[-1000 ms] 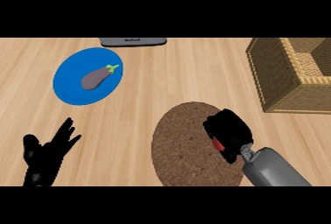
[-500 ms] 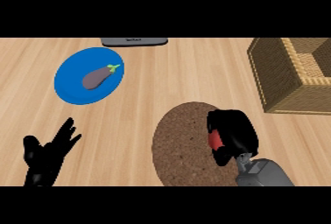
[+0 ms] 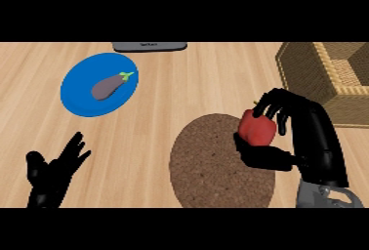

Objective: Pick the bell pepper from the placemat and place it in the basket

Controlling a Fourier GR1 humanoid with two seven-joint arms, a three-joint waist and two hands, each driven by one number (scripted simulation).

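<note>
A red bell pepper (image 3: pixel 256 129) is held in my right hand (image 3: pixel 311 132), whose fingers and thumb curl round it. The pepper is lifted above the right part of the round brown placemat (image 3: pixel 209 166). The wicker basket (image 3: pixel 326 78) stands at the upper right, a short way beyond the hand. My left hand (image 3: pixel 52 172) rests open at the lower left, fingers up, holding nothing.
A blue plate (image 3: pixel 81 93) with a purple eggplant (image 3: pixel 109 86) lies at the upper left. A dark grey flat object (image 3: pixel 150 46) sits at the counter's far edge, top centre. Bare wooden counter lies between the placemat and the basket.
My right hand closed on the pepper and raised it off the placemat, so the red pepper now shows clearly. The left hand stayed put.
</note>
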